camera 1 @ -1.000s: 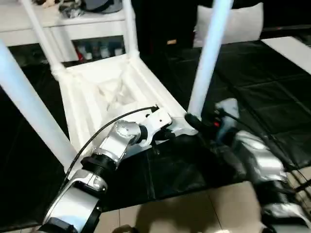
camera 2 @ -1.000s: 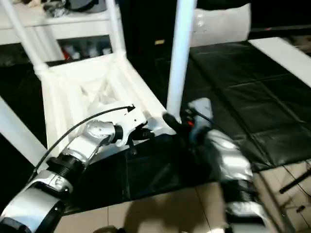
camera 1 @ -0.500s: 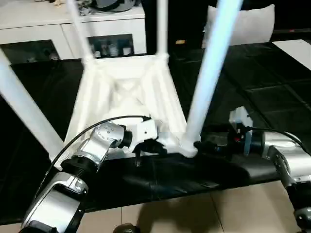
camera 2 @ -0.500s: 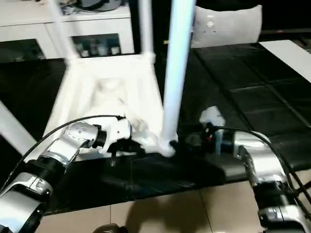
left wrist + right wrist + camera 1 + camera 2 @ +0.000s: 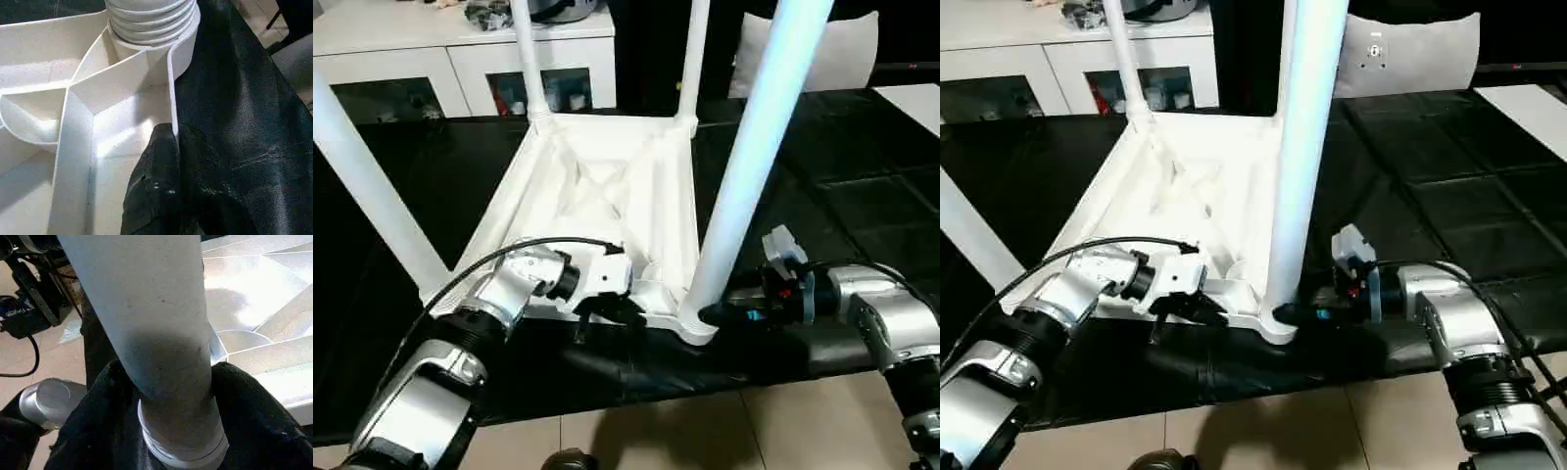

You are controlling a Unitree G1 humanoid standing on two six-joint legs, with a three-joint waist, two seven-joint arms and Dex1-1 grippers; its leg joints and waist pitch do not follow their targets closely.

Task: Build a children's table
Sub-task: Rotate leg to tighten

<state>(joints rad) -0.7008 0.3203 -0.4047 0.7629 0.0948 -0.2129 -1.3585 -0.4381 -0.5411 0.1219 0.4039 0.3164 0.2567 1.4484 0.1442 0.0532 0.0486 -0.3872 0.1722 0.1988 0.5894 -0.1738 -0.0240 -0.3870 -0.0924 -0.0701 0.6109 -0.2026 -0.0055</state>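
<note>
Black mat (image 5: pixel 862 186) | left end effector (image 5: pixel 168 142) pinches table rim (image 5: pixel 172 98) | right end effector (image 5: pixel 166 396) around leg (image 5: pixel 146 308)

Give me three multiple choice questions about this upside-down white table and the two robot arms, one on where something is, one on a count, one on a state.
1. Where is the right tool?
A. At the base of the near leg
B. On the white cabinet
C. Lying on the tiled floor

2. How many legs stand up from the table top?
A. Two
B. Three
C. Four

3. How is the left tool set?
A. Open above the table
B. Shut on the table top's near rim
C. Shut on a leg

Answers:
1. A, the right wrist view shows its black fingers either side of the leg just above the threaded collar.
2. C, one leg rises at each corner in the head views.
3. B, the left wrist view shows black fingers either side of the thin white wall.
</note>
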